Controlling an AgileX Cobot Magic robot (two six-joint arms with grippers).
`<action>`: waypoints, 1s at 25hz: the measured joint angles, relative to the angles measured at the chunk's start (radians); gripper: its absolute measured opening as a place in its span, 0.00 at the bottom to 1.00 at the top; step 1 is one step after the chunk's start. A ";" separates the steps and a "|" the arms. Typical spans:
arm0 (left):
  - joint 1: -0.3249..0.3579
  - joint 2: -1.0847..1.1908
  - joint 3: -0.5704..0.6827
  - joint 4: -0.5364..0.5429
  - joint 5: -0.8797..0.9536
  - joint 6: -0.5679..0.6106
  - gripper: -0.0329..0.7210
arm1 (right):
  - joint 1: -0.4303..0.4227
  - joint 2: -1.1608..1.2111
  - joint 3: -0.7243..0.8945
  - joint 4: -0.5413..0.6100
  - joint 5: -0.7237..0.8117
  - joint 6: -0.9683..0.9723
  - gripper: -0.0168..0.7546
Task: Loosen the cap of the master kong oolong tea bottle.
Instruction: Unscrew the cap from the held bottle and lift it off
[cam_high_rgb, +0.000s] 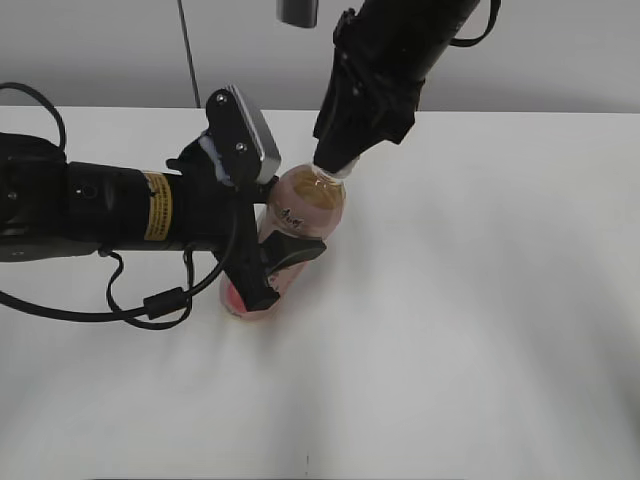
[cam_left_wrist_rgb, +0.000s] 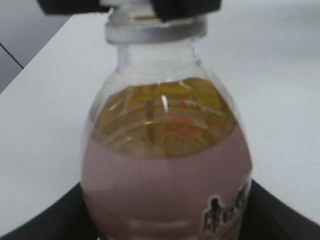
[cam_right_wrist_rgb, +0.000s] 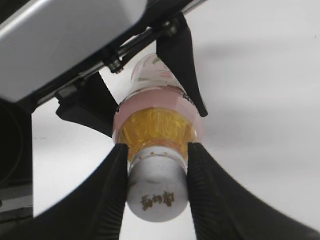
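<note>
The slim clear plastic bottle of amber tea with pink label (cam_high_rgb: 297, 215) is held tilted over the white table (cam_high_rgb: 480, 300). The left gripper (cam_high_rgb: 272, 268) is clamped around its middle. The right gripper (cam_right_wrist_rgb: 156, 165), from above, is closed on the small round white cap (cam_right_wrist_rgb: 156, 187).

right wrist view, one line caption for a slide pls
Right gripper closed on the white cap while the left gripper clamps the tea bottle.
</note>
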 joint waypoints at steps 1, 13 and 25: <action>0.000 0.000 0.000 -0.001 0.000 -0.001 0.62 | 0.000 0.000 0.000 0.001 0.000 -0.042 0.38; 0.001 0.000 0.000 -0.019 0.009 -0.007 0.62 | 0.000 0.000 0.002 0.010 0.000 -0.879 0.38; 0.009 0.000 0.000 -0.037 0.008 -0.019 0.62 | 0.000 0.000 0.006 -0.003 -0.035 -1.495 0.38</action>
